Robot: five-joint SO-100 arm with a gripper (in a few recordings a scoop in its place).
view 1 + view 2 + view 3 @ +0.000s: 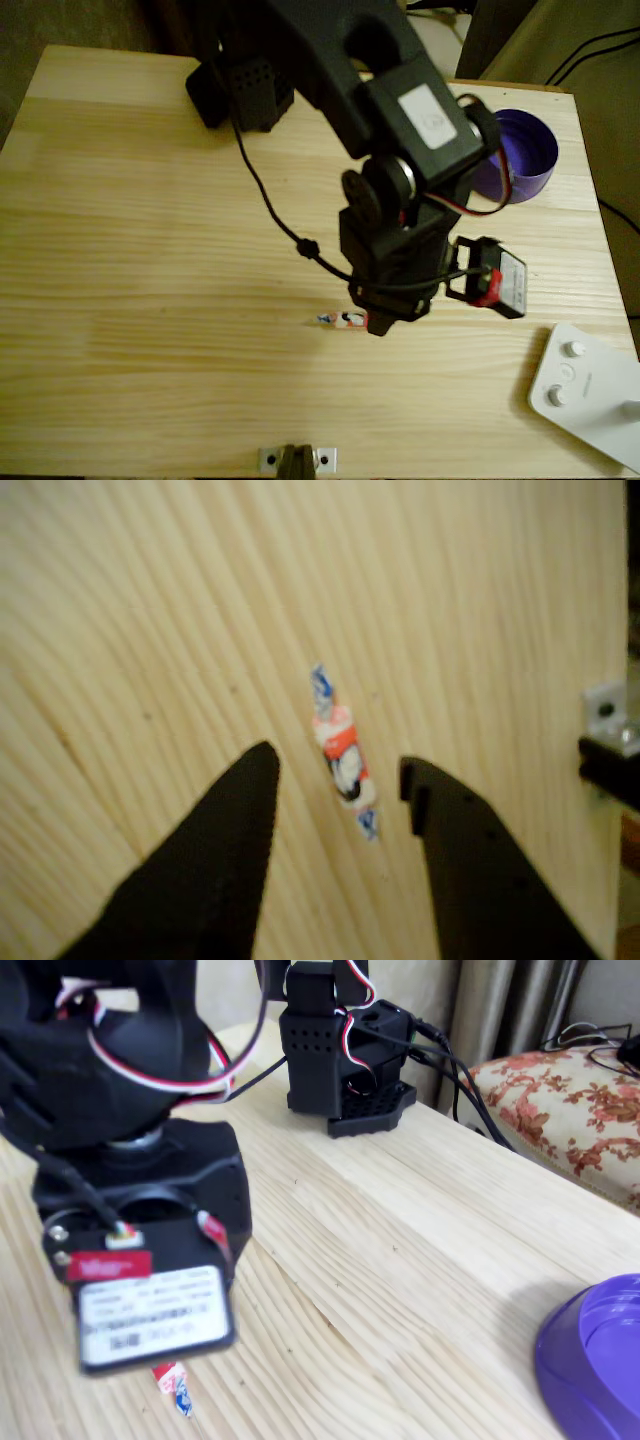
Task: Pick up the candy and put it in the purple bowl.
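gripper (338,780) is a little above the table (150,250) with jaws apart, nothing clamped yet. candy (343,752) lies flat on the wood between the two fingertips, closer to the right finger in the wrist view, its long axis running roughly along the gap, not across it. neither finger looks to be touching it. bowl (525,155) sits well away from the gripper, beyond the arm near the table's far corner, and looks empty as far as its visible part shows. judged progress: approach not finished, grasp not made; closing, lifting, carrying to the bowl and dropping all remain.
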